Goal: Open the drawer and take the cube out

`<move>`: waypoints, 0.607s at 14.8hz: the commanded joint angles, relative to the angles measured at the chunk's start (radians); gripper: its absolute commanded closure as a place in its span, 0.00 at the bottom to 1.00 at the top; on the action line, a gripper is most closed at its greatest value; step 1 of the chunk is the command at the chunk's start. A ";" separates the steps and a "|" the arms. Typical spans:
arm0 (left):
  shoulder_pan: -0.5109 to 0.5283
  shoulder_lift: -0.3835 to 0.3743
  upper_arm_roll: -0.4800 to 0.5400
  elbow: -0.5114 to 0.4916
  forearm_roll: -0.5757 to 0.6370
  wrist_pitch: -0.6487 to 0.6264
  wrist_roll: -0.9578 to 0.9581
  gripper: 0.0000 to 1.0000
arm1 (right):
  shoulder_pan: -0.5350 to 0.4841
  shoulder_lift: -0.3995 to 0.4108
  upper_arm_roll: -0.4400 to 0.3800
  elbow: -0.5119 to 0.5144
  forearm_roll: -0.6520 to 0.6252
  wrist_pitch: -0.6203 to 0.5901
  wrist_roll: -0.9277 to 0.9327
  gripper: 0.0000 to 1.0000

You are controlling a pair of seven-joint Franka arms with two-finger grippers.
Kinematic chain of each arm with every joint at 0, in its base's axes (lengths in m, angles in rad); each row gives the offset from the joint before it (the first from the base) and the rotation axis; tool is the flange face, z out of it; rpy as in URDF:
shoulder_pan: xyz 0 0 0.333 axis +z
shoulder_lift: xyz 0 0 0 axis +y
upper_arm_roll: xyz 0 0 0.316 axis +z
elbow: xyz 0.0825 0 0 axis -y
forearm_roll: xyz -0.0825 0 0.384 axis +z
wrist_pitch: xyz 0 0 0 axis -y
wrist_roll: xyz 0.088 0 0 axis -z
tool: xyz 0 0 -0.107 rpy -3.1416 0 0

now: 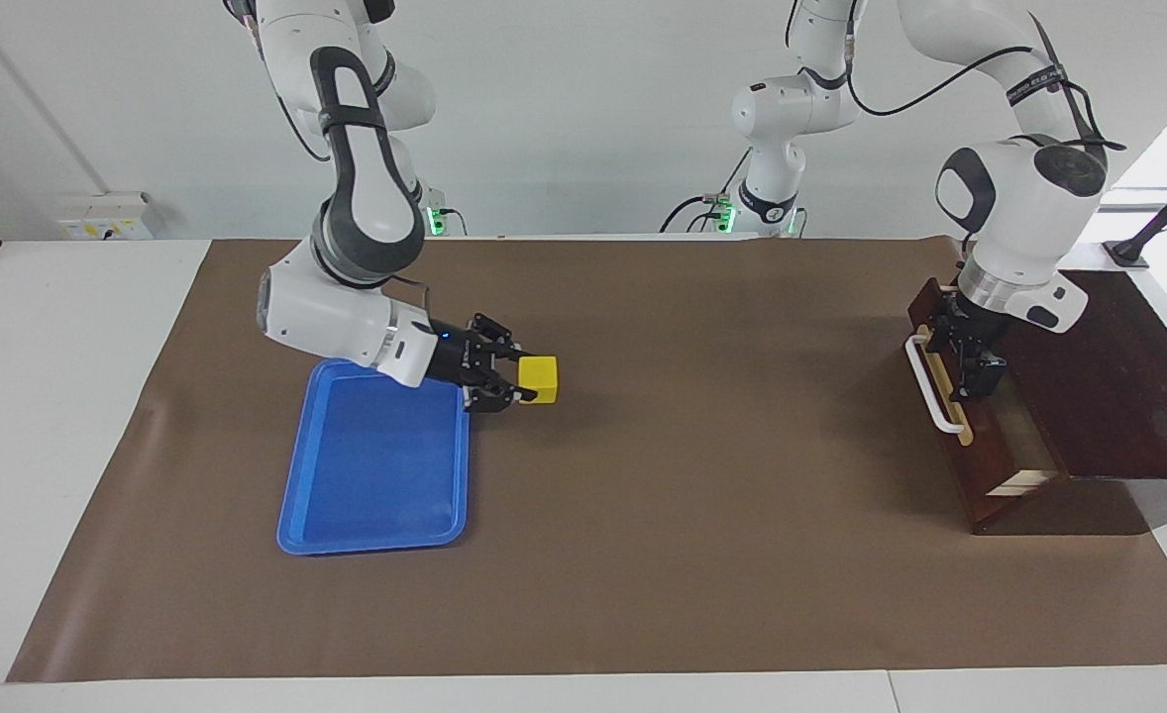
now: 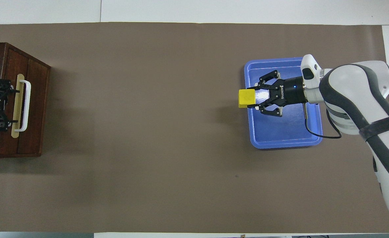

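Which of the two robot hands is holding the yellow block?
The right gripper, reaching sideways over the edge of the blue tray, is shut on the yellow cube. The left gripper hangs open and empty over the open drawer.

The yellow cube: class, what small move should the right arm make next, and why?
Probably carry the cube in over the tray. The right gripper is shut on it beside the blue tray, already out of the open drawer where the left gripper waits.

One cube [image 1: 538, 379], one drawer [image 1: 980, 436], one tray [image 1: 375, 465].
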 commanded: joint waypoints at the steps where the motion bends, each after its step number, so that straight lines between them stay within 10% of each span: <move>1: 0.021 -0.006 -0.002 0.009 0.016 -0.007 0.045 0.00 | -0.062 -0.002 0.013 -0.043 -0.019 0.023 -0.140 1.00; 9: -0.189 -0.049 -0.016 0.332 0.013 -0.553 0.434 0.00 | -0.124 0.132 0.014 0.043 -0.019 0.106 -0.298 1.00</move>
